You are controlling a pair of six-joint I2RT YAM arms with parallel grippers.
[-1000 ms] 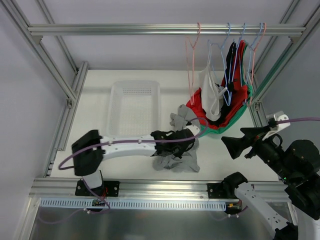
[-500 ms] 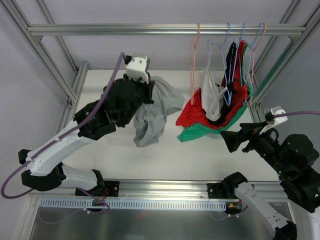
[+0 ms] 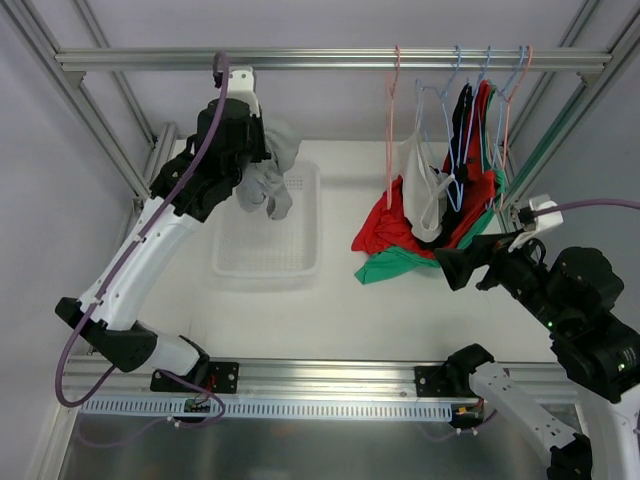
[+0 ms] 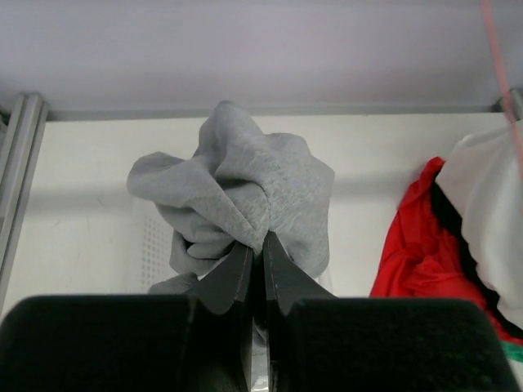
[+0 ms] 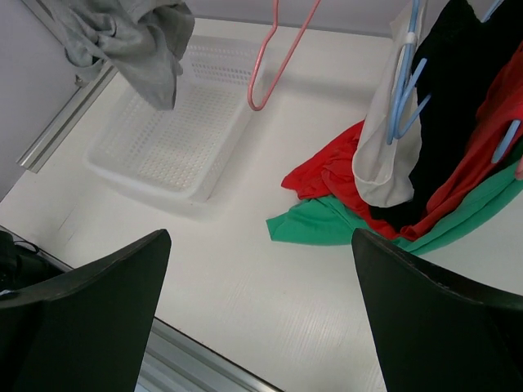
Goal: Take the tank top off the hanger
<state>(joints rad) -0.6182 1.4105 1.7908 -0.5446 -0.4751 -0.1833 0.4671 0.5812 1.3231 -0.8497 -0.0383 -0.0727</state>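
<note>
Black and spread wide, the right tool (image 3: 452,268) sits at the near right, grasping nothing, its nose turned toward the clothes on the right. In front of it lies the white desk (image 3: 330,310), matte and smooth, with plenty of bare room in the middle. A red garment (image 3: 385,228) and a green one (image 3: 385,265) spill onto it from the hangers above.

Further in and left, the white mesh basket (image 3: 268,270) sits flat on the desk.

Now the key picture: the left tool (image 4: 255,245) is up high over that basket, clenched tight on the grey tank top (image 3: 265,180). The top is clear of any hanger, bunched in a lump, its long axis drooping straight down from the fingers. The basket looks to lie right below it, toward its far-left corner. The left arm owns this; the right tool is well apart. My read: the removal is done, and what remains is a straight drop. The risk is a loose fold landing on the far rim.

Beyond, a bare pink hanger (image 3: 389,150) dangles from the far rail (image 3: 330,58), just left of the loaded hangers.
</note>
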